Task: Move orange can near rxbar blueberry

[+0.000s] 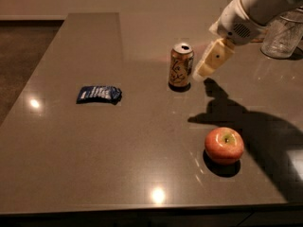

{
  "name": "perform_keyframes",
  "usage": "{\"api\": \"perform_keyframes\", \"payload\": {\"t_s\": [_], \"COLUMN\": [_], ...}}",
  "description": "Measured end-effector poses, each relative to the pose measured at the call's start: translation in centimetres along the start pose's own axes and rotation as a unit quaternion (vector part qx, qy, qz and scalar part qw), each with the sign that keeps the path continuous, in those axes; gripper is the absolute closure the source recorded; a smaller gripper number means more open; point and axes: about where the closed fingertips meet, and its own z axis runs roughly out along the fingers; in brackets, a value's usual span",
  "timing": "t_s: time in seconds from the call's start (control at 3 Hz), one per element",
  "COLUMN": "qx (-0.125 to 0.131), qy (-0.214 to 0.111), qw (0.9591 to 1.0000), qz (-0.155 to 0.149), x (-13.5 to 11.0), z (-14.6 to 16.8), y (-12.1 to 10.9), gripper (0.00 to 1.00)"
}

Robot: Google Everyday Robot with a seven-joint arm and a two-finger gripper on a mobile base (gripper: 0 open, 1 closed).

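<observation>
Can (181,66) upright mid-tabletop (142,164), bar (98,94) flat, well apart to its left. Gripper (204,69) just right of can, angled down; fully open. Apple (224,145) nearer, right.

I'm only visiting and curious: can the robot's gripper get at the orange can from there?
Probably yes. The gripper hangs just beside the orange can, with nothing between them; the apple sits well off toward the front edge.

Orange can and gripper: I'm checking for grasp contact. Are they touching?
Cannot tell. In the camera view the gripper tip sits close beside the orange can, but this single angle shows neither a plain gap nor plain contact.
</observation>
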Motion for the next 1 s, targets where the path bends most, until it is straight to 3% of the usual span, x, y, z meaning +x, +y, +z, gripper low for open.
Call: {"api": "perform_keyframes", "payload": {"t_s": [0.33, 0.67, 1.0], "qx": [-0.008, -0.021, -0.033], "qy": [-0.025, -0.033, -0.035], "qw": [0.9994, 0.9987, 0.9982], "qz": [0.023, 0.033, 0.035], "x": [-1.9, -2.7, -3.3], "z": [3.3, 5.3, 6.7], "y": [-2.2, -2.4, -2.3], "gripper": [0.00, 0.00, 0.18]}}
